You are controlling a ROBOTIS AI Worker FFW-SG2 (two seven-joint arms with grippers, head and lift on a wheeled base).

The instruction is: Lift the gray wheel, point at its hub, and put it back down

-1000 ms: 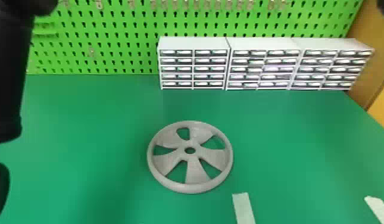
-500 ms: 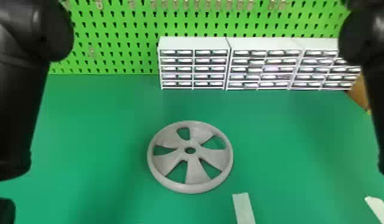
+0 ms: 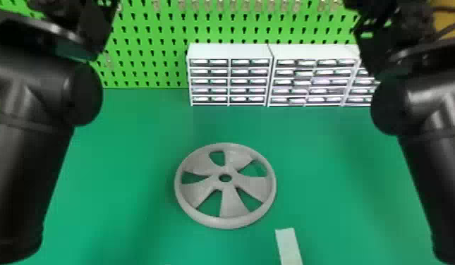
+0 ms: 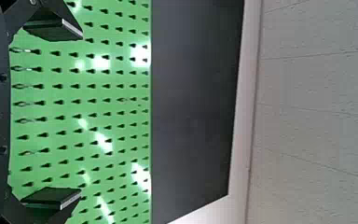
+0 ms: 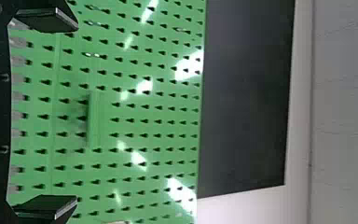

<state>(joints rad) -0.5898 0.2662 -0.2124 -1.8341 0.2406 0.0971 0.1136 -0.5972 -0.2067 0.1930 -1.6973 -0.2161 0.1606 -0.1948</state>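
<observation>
The gray wheel (image 3: 231, 206) lies flat on the green table in the head view, its hub hole facing up. My left gripper (image 3: 94, 26) is partly visible at the top left, to the left of the wheel and raised well off the table. On the opposite side, my right gripper (image 3: 374, 45) is held up in front of the drawer units. In the left wrist view, the left gripper (image 4: 80, 114) has its two fingers wide apart with nothing between them. The right gripper (image 5: 77, 112) is likewise open and holding nothing in the right wrist view. Neither touches the wheel.
White drawer units (image 3: 230, 51) stand along the table's back edge before a green pegboard (image 3: 145, 53). A pale tape strip (image 3: 289, 246) lies front right of the wheel. Bare green table (image 3: 325, 169) separates the wheel from the right arm.
The right arm has come in from the right side, and the left arm has shifted farther into view. Wrist parts of both now show at the top. The wheel has stayed put.
</observation>
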